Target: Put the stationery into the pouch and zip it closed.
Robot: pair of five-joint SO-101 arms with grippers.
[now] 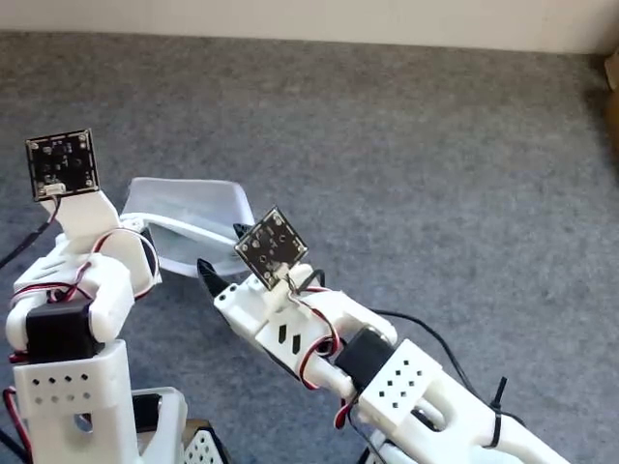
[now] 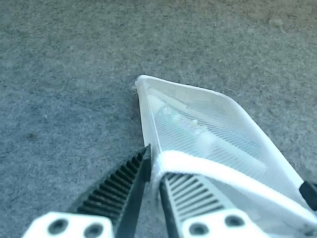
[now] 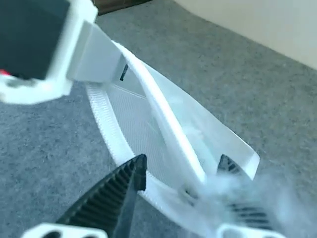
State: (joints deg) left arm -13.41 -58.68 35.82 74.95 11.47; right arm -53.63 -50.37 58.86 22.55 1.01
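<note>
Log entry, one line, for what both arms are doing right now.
left gripper: shut on pouch rim | right gripper: open, around the rim at the mouth | pouch: mouth open, unzipped, held above grey mat

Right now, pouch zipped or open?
Open. The pouch has its two zipper edges bowed apart, mesh inside showing between them. The left tool pinches one end.

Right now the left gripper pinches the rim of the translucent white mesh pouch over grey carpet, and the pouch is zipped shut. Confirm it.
Not zipped shut: the right wrist view shows the translucent white mesh pouch gaping open. The left gripper does pinch its rim, over grey carpet.
</note>
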